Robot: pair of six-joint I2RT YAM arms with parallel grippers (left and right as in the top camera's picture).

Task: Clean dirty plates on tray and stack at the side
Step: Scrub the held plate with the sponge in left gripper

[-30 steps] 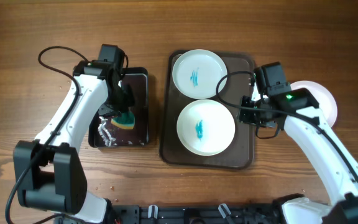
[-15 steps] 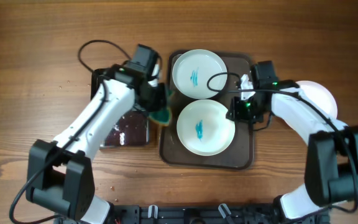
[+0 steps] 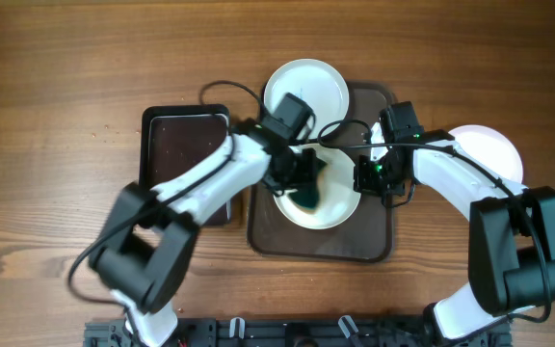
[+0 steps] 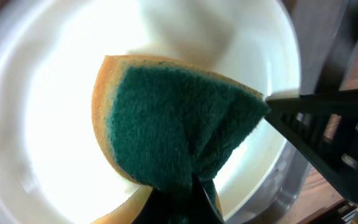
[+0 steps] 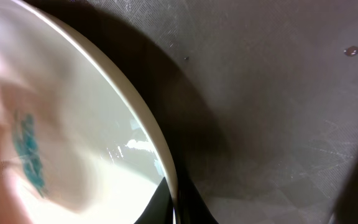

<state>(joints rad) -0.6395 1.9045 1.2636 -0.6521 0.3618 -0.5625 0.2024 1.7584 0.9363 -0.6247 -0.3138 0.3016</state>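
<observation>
You have the wooden table (image 3: 66, 58) under everything. The brown tray (image 3: 374, 246) lies at its middle, with the smaller black tray (image 3: 176, 135) just to its left. There are three white plates. The far plate (image 3: 302, 82) overhangs the tray's far edge, and the near plate (image 3: 340, 207) lies inside the tray. The third plate (image 3: 494, 145) rests off the tray on the table to the right, partly under your right arm. Your left gripper (image 3: 302, 178) is clenched on the green-and-yellow sponge (image 4: 173, 118), green face up, yellow side toward the near plate. Your right gripper (image 3: 364, 176) is clamped on that same plate's right rim — the wrist view shows the rim running straight into the fingertips. A teal smear (image 5: 28, 152) shows on the plate there, blurred.
</observation>
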